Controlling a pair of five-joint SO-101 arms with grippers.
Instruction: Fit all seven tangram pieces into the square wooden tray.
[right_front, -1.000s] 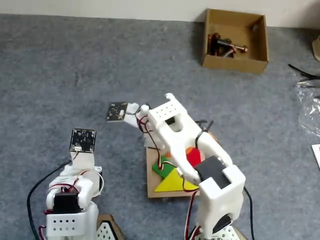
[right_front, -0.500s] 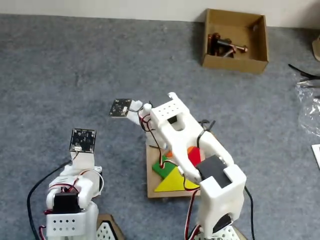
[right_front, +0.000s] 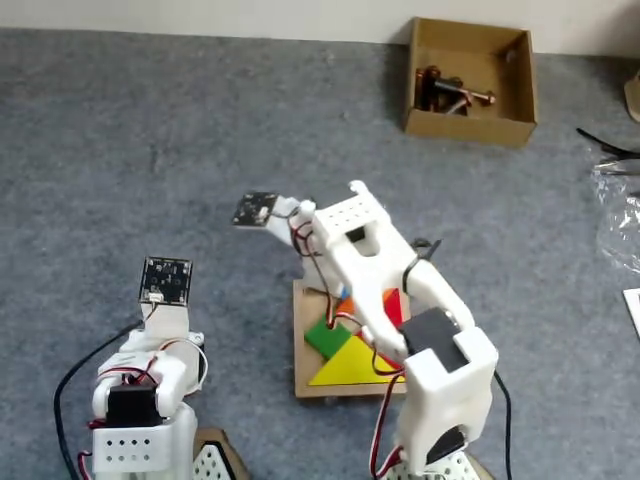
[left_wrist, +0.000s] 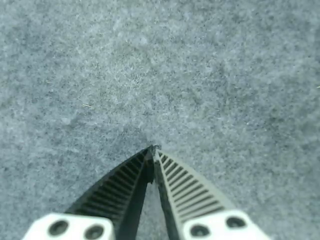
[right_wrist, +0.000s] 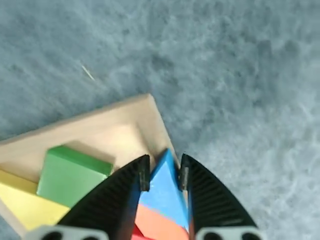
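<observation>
right gripper (right_wrist: 164, 172) is clamped on the pointed end of the blue triangular wooden piece (right_wrist: 165, 192); both ribbed black fingers (right_wrist: 144, 174) press its sides with only a narrow gap, and the tip pokes out between them. the blue piece sits at the edge of the square wooden tray (right_wrist: 115, 130), its tip by the rim next to the grey carpet (right_wrist: 240, 75); cannot tell if it lies flat or is lifted. an orange wooden piece (right_wrist: 160, 225) touches the blue one's wide end. the green square wooden piece (right_wrist: 72, 175) lies in the tray, apart from the blue one with bare tray floor between, and the yellow triangular wooden piece (right_wrist: 25, 202) is just beside the green square. in the high view the right arm (right_front: 380, 270) stretches over the tray (right_front: 298, 340) and covers much of it; the green square (right_front: 325, 338), the yellow triangle (right_front: 350, 368) and a red wooden piece (right_front: 393, 305) show inside. left gripper (left_wrist: 152, 149) is closed with fingertips meeting, holding nothing, over bare carpet. the left arm (right_front: 140, 400) sits well apart from the tray. far side of the carpet has an open brown cardboard box (right_front: 470, 85) with small metal bits in it, and a clear plastic bag (right_front: 620, 215) lies at the edge.
</observation>
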